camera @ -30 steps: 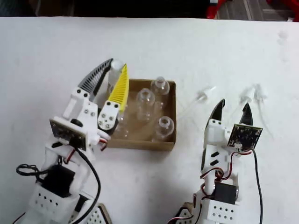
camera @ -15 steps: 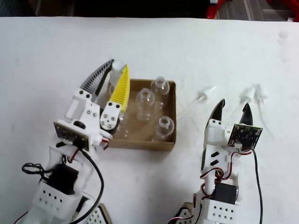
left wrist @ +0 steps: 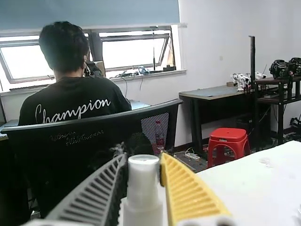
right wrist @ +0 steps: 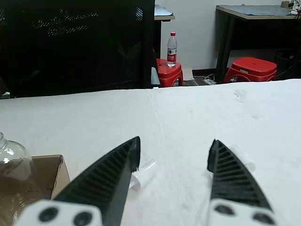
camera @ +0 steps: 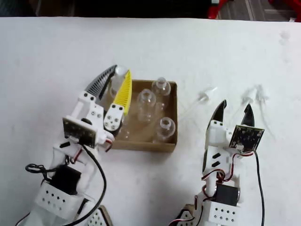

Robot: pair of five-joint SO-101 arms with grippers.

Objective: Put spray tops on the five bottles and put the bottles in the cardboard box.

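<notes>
My left gripper point(camera: 120, 73) is shut on a clear bottle with a white spray top point(camera: 119, 71), held upright over the far left corner of the cardboard box point(camera: 173, 113). The left wrist view shows the white top point(left wrist: 142, 183) between the grey and yellow fingers. Four clear bottles without tops stand in the box point(camera: 146, 99) point(camera: 162, 86) point(camera: 166, 125). My right gripper point(camera: 235, 104) is open just above the table, right of the box. Loose spray tops point(camera: 205, 95) point(camera: 254, 96) lie just beyond it. One spray top point(right wrist: 145, 173) lies by its left finger.
The white table point(camera: 197, 47) stretches wide behind the box and the arms. Beyond its far edge are a black chair point(left wrist: 94, 136) with a seated person, red stools point(right wrist: 251, 68) and desks. The box edge point(right wrist: 47, 165) and a bottle point(right wrist: 9, 150) show in the right wrist view.
My left arm has shifted a little right and nearer, carrying the capped bottle slightly closer over the box's corner. The right arm has not moved.
</notes>
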